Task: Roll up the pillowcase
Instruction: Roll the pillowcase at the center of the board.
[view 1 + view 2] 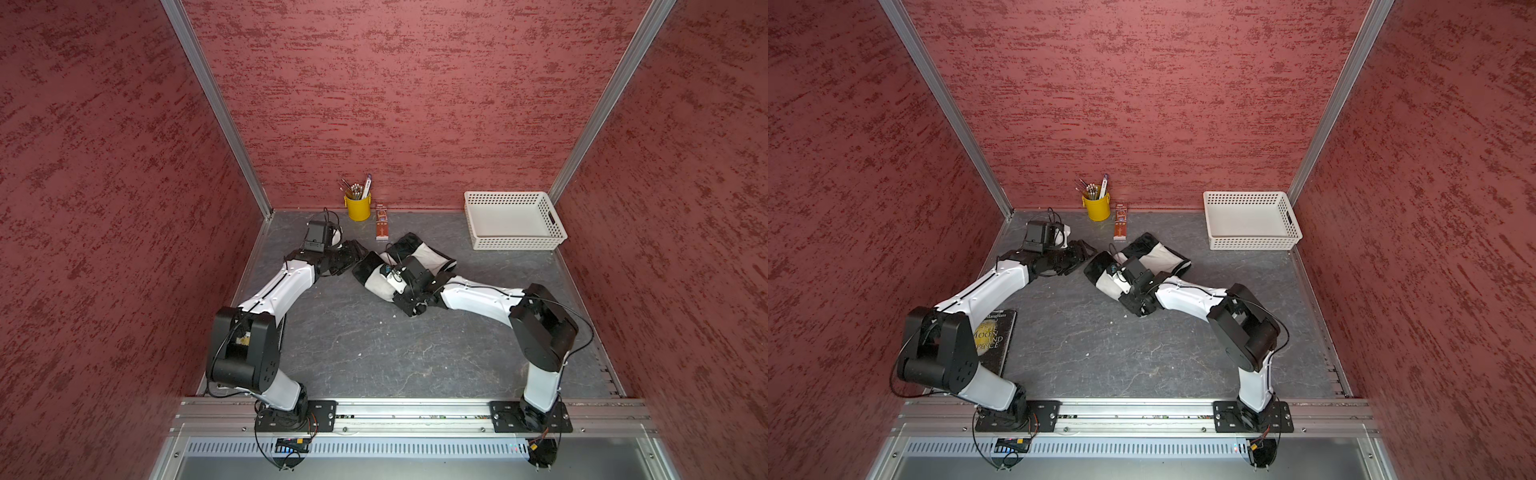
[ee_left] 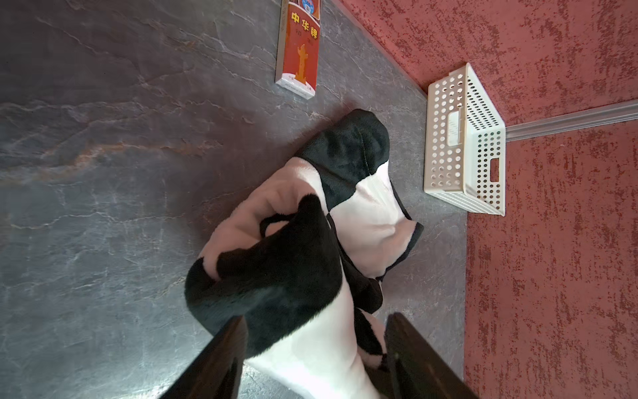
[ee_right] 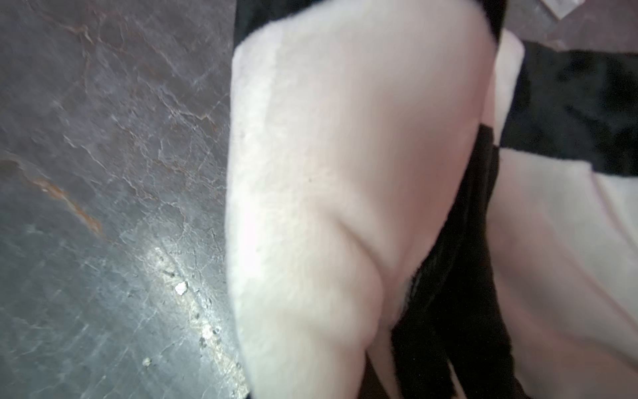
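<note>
Top views: in both, the pillowcase point(image 1: 432, 254) is seen bundled into a loose, bent roll on the desk point(image 1: 374, 357), back of centre. A red packet point(image 1: 381, 226) is laid near it at eleven o'clock, with a yellow pen cup point(image 1: 357, 208) beyond. A white basket point(image 1: 513, 220) is set well apart at two o'clock. In a top view a book point(image 1: 995, 340) is found at eight o'clock, partly covered by the left arm's raised elbow. The roll's nine o'clock end is close by the left tool point(image 2: 317, 316), whose jaws are opening. The right tool point(image 1: 395, 279) is set low against the roll from five o'clock, elbow raised. Its jaws are hidden, so its state cannot be told.
</note>
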Robot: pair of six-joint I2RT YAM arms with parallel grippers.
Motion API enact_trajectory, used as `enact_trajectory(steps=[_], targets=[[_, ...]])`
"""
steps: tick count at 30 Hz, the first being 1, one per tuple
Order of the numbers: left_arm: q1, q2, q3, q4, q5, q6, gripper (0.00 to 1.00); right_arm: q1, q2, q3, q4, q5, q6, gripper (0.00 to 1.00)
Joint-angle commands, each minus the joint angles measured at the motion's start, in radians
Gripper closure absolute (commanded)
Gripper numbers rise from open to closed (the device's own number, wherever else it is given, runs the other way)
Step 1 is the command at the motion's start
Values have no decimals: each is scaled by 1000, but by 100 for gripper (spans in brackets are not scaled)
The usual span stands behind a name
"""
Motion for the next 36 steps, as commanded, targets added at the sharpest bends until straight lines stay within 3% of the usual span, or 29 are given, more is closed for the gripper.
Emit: enact_trajectory(steps=[1,4,12,18,22,25,26,33,36], targets=[[-24,28,-16,3,5,12,32,-100,14,12,-63,-339,148,94],[-65,70,3,10,0,14,32,-186,59,7,-40,-517,219,94],[-164,234,136,-15,-22,22,31,-322,208,40,-5,-774,333,83],[-188,340,239,-84,-56,16,31,-386,261,59,26,-818,397,59],[-193,386,279,-114,-63,9,32,-386,194,65,-29,-668,368,31],[-193,397,279,-114,-63,8,32,-368,79,43,-61,-499,318,19],[-193,400,279,-111,-62,8,32,-347,34,33,-76,-408,293,3],[-193,411,285,-101,-48,5,32,-95,-153,-45,-75,293,10,1],[-190,408,284,-101,-48,8,32,3,-167,-85,33,468,-92,2]])
